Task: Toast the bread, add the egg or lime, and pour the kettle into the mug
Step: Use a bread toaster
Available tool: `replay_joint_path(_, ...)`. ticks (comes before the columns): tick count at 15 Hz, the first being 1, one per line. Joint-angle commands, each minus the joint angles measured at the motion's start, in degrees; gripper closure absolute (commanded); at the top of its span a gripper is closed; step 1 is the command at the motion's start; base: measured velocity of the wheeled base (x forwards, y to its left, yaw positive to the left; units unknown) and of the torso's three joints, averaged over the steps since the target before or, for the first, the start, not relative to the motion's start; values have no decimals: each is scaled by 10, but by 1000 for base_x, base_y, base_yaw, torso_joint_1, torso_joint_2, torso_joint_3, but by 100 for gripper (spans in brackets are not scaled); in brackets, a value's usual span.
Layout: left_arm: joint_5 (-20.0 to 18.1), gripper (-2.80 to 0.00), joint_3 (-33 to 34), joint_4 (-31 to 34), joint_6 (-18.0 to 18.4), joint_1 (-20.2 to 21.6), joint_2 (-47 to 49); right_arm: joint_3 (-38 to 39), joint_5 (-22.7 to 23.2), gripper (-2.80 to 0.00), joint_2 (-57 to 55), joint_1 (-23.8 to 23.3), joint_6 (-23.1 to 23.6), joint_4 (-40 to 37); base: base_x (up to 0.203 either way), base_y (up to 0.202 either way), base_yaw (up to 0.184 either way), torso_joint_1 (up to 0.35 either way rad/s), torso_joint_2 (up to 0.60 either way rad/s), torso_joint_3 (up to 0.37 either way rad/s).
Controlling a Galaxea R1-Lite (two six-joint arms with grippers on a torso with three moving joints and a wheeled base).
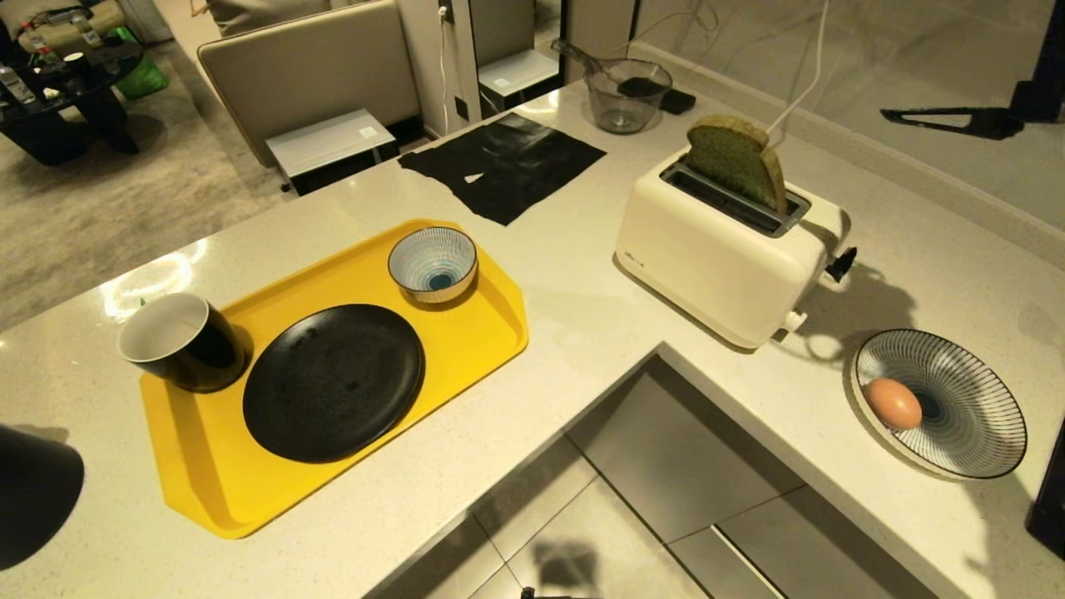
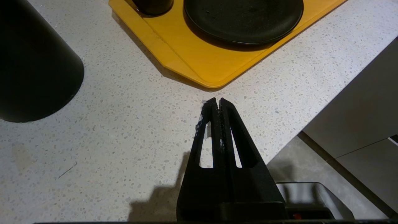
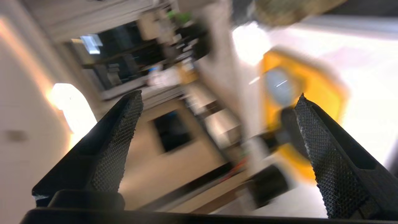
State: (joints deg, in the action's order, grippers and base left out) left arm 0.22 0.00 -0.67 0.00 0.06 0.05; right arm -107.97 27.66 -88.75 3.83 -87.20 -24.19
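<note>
Nearest the head camera, far left: kettle (image 1: pixel 33 491), dark body only partly in frame, standing on the desk (image 1: pixel 582 333) just off the yellow tray (image 1: pixel 491 316). Left tool (image 2: pixel 216 104) hangs above bare desk near the tray's corner, fingers pressed together, holding nothing.

On the tray, left to right: mug (image 1: pixel 179 341), upright, white inside; black plate (image 1: pixel 333 381), bare; striped bowl (image 1: pixel 433 264).

Further right: toaster (image 1: pixel 720 258) with the bread (image 1: pixel 736 162) standing high in its slot, leaning, not pushed down. Right of it, the egg (image 1: pixel 893 403) lies in a wide striped dish (image 1: pixel 969 416) near the desk edge.

Right tool (image 3: pixel 217 102): fingers spread wide, nothing between them, touching nothing; seen at the top right of the head camera's view.

Risks, judged: the egg may roll or crack if pinched off-centre; the leaning bread may jam when the lever goes down.
</note>
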Motion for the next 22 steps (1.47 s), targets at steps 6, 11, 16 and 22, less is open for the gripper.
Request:
replay_joint_path(6,0,0,0,0,0,1,0,105,-224,-280,58,0,505,-119,0,0,0,0,0,0)
replay_joint_path(11,0,0,0,0,0,1,0,121,-271,-280,39,1,594,-121,0,0,0,0,0,0)
replay_joint_path(16,0,0,0,0,0,0,0,129,-285,0,25,0,593,-121,0,0,0,0,0,0)
replay_joint_path(22,0,0,0,0,0,0,0,169,-280,0,36,3,596,-115,0,0,0,0,0,0)
